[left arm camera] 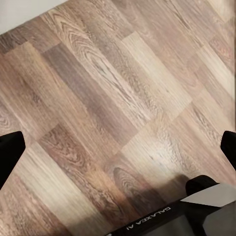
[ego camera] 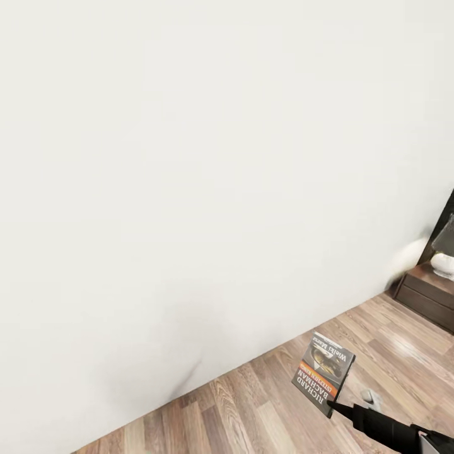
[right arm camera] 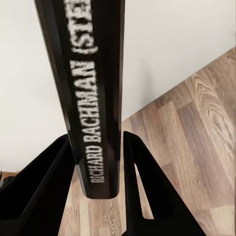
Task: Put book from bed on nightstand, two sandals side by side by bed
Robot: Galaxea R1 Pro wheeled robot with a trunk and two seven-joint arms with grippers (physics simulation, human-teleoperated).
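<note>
Carrying the book (ego camera: 323, 373) is the step you're in: your right gripper (ego camera: 335, 407) has its fingers (right arm camera: 46, 189) clamped on the lower edge, and the right wrist view looks straight up the spine (right arm camera: 93, 93) standing between the two black fingers, with "Richard Bachman" readable along it. In the head view the book hangs upside down, cover toward the camera, above the wood floor (ego camera: 265, 410) and a little out from the white wall (ego camera: 189, 189), which takes up most of that view. So the book is off the bed and in your hold, not yet set down. Along the wall, at the far end from the book, you can see a low dark-brown cabinet (ego camera: 429, 293) standing against the wall, with something white (ego camera: 443, 261) on its top; I judge it's a nightstand, but too little shows to be sure. Your left gripper (left arm camera: 118, 152) hangs over bare floor with its fingers (left arm camera: 10, 150) wide apart, holding nothing. The next move, I'd say, calls for turning the base along the wall toward that cabinet until its top is fully in view, confirming it isn't the dresser, then bringing the book over a free part of the top, well away from the white thing, and laying it flat before you release. Neither sandal has been dealt with yet, as far as these views tell.
</note>
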